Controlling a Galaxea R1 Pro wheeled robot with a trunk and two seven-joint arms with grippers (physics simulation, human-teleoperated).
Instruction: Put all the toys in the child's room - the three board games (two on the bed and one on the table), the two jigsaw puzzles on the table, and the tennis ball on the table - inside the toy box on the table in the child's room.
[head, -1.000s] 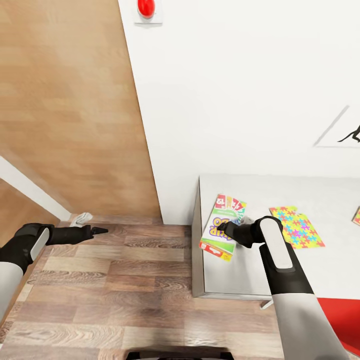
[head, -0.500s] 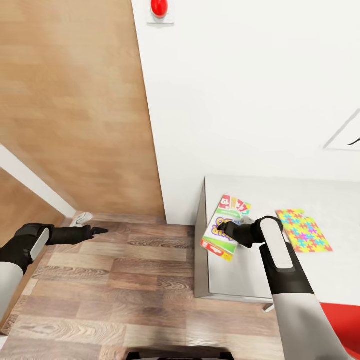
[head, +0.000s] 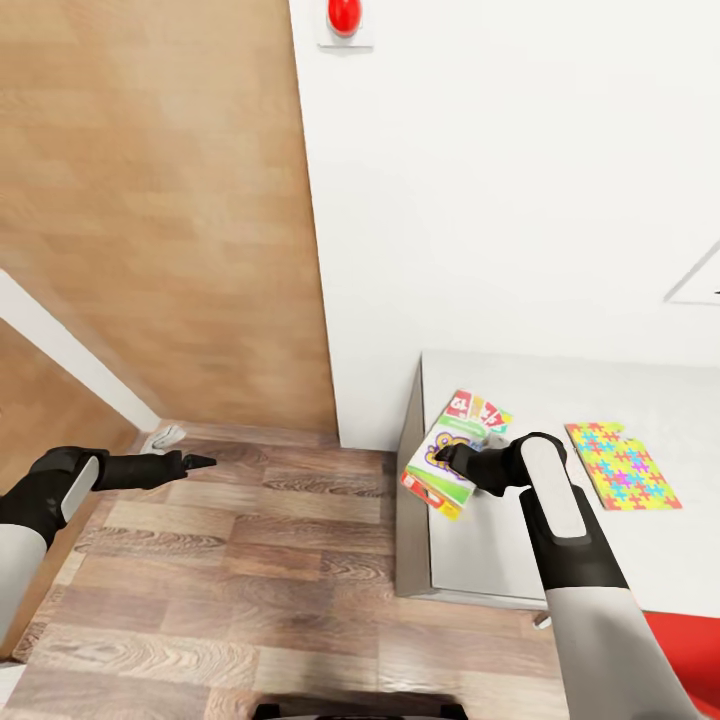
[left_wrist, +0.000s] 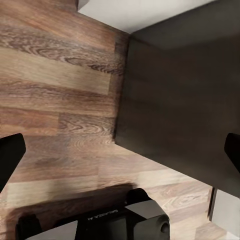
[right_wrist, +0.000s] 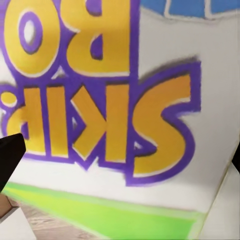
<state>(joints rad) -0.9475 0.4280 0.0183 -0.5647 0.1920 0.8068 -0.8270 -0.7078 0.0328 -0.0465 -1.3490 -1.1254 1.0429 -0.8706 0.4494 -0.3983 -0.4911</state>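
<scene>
Board game (head: 452, 455), the green-edged cartoon-covered box, is lying at the near left corner of the table (head: 600, 570) in the head view, its lower end overhanging the table's left edge above the wood-plank floor (head: 250, 560). The right hand (head: 447, 459) is sitting right at the box, its dark fingers over the cover, with the forearm stretching forward and leftward from the lower right; from here it is not possible to tell how wide the fingers are or whether they are gripping the box. A jigsaw puzzle (head: 622, 465) is resting flat on the table, well to the right of the box. The left hand (head: 196, 462) is hanging over the floor, far from the table, pointing rightward with its fingers wide open and holding nothing. A red button (head: 344, 14) is showing high on the white wall.

In the left wrist view, the floor (left_wrist: 55, 100) and a dark panel (left_wrist: 180, 110) are lying below, and the two fingertips (left_wrist: 10, 155) are appearing at opposite edges of the picture, far apart.

In the right wrist view, the box cover (right_wrist: 125, 100) is looming very close, with its large yellow-and-purple lettering and green band legible, a detail the head view is leaving small. Two dark fingertips are showing at opposite edges, far apart; whether the hand is clamping the box cannot be told.
</scene>
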